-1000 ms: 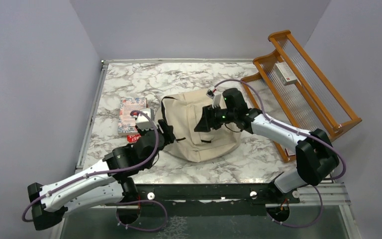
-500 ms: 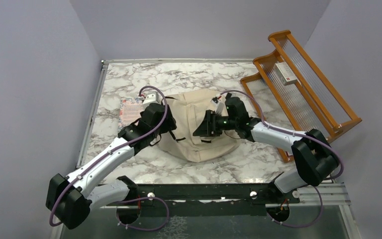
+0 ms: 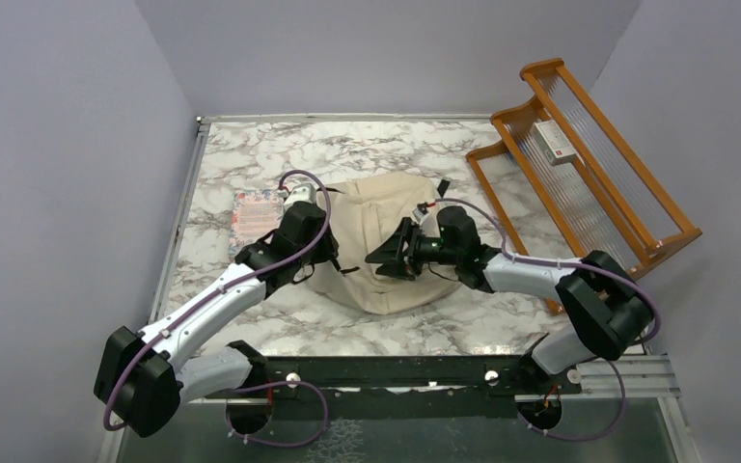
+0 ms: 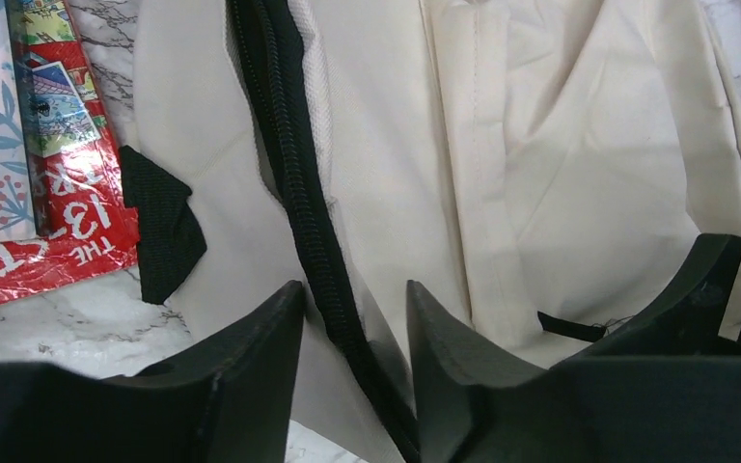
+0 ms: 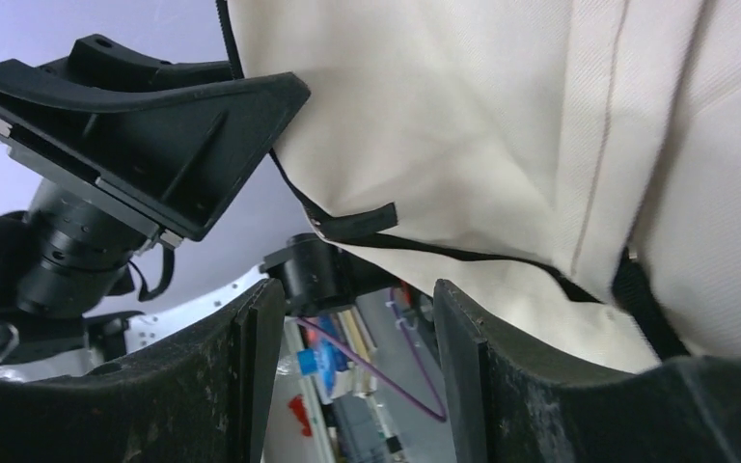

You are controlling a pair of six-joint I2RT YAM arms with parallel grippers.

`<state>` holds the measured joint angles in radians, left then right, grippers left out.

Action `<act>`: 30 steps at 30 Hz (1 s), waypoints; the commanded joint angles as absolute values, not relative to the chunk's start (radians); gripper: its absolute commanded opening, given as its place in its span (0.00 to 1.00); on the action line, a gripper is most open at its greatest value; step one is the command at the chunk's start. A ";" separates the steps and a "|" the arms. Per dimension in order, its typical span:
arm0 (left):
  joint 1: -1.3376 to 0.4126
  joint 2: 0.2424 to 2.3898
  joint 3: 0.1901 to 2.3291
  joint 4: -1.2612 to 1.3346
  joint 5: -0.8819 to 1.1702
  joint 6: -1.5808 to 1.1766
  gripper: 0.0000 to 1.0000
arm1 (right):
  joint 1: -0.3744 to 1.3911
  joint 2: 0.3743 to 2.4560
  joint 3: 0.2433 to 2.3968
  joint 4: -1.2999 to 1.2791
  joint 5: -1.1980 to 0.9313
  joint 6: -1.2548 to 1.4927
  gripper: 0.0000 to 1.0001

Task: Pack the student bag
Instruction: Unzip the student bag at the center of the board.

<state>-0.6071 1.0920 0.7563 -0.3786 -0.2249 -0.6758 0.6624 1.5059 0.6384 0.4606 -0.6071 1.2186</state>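
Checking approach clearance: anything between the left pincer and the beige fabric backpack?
Nothing visible. The left pincer sits at the beige fabric backpack, its black zipper running between the parted fingers; the red foil book lies aside.

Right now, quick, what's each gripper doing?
Left gripper: open, straddling the black zipper of the student bag.
Right gripper: open, holding nothing, close beside the student bag.

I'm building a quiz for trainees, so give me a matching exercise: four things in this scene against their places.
Things:
1 student bag
2 wooden rack
3 white box
4 patterned book

Places:
A lying on the rack
B at the right edge of the table
C middle of the table
D left of the bag

Pairs: 1-C, 2-B, 3-A, 4-D
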 commanded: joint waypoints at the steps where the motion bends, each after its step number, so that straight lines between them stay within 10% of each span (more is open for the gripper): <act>1: -0.598 1.081 0.747 -0.340 -0.201 -0.667 0.38 | 0.725 1.531 0.619 0.562 -0.493 1.410 0.63; 16: -0.596 1.097 0.741 -0.316 -0.164 -0.655 0.00 | 0.835 1.611 0.652 0.569 -0.309 1.652 0.57; 30: -0.596 1.109 0.735 -0.296 -0.133 -0.663 0.00 | 0.839 1.701 0.729 0.642 -0.318 1.692 0.44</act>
<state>-0.6014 1.1091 0.7437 -0.3374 -0.1665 -0.6609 0.8303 1.6878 0.6884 0.5797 -0.3363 1.6752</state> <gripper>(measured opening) 0.017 0.474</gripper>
